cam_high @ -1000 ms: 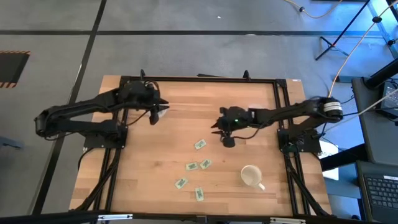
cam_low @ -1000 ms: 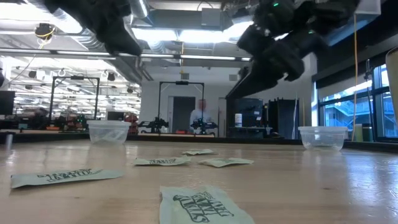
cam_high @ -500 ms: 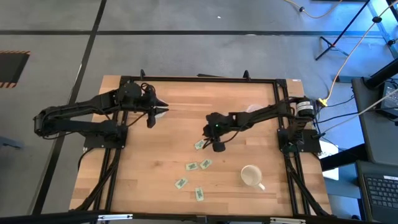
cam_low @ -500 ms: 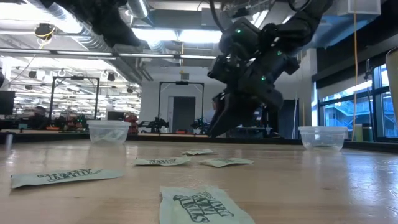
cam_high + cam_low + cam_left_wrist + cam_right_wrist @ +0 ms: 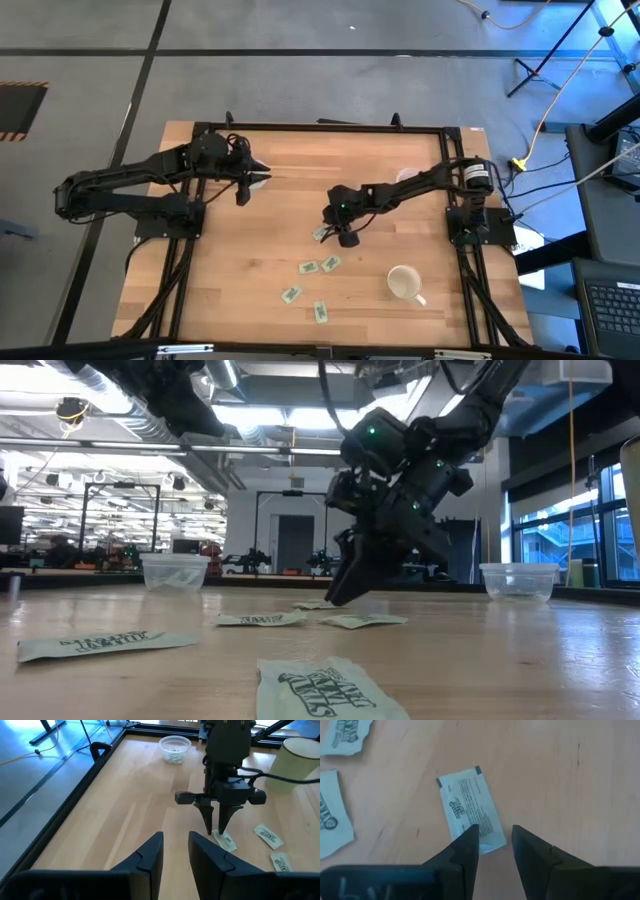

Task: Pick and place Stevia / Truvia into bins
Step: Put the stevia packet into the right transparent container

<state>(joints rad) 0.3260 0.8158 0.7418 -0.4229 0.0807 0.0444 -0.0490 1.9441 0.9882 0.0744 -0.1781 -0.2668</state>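
Note:
Several white-and-green Stevia packets lie flat on the wooden table; one packet [image 5: 470, 815] [image 5: 320, 233] lies just ahead of my right gripper [image 5: 495, 840] [image 5: 333, 225]. That gripper is open, slants down, and its fingertips stand low over the packet's near end; I cannot tell whether they touch it. My left gripper [image 5: 175, 851] [image 5: 258, 178] hangs open and empty high over the far left. One clear bin [image 5: 174, 747] [image 5: 405, 177] with packets in it stands at the far right. The other bin [image 5: 175, 571] stands at the far left.
More packets [image 5: 308, 267] [image 5: 330, 263] [image 5: 291, 294] [image 5: 320, 312] lie toward the near edge. A white mug [image 5: 403, 283] stands at the near right. A black frame [image 5: 320, 127] rims the table. Bare wood lies between the two arms.
My right gripper has come down from high above the table and moved toward the table's left, tipping further downward, until its fingertips stand just over the packet. The packets have stayed where they were.

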